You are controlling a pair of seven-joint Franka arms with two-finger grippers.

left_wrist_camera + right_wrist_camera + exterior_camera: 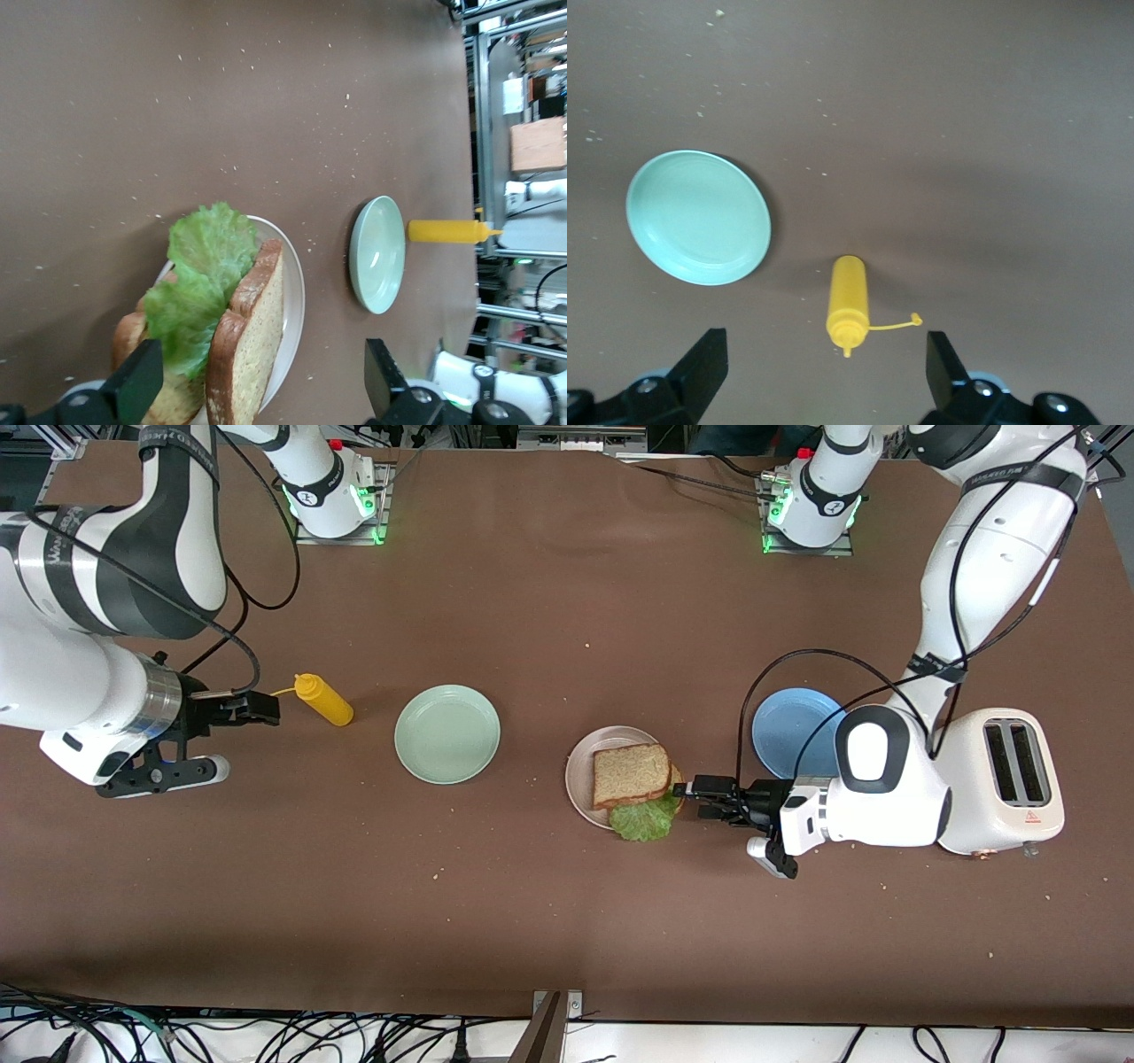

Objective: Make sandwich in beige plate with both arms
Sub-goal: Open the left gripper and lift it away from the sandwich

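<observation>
— Sandwich first: where's the left tool?

— Well up in the air, near it at the beige plate's edge toward the left arm's end of the counter. Its fingers stand wide apart, holding nothing.

— And the sandwich itself?

— It sits on the beige plate: a brown bread slice on top, another slice underneath, green lettuce between them and spilling over the rim toward the front camera.

— What lies around that?

— A blue plate near the left arm, a white toaster toward that end. A mint-green plate sits well apart, toward the right arm's end, with a yellow squeeze bottle lying beside it.

— The right tool?

— Moving high over the counter near the bottle, fingers spread wide, empty.
</observation>
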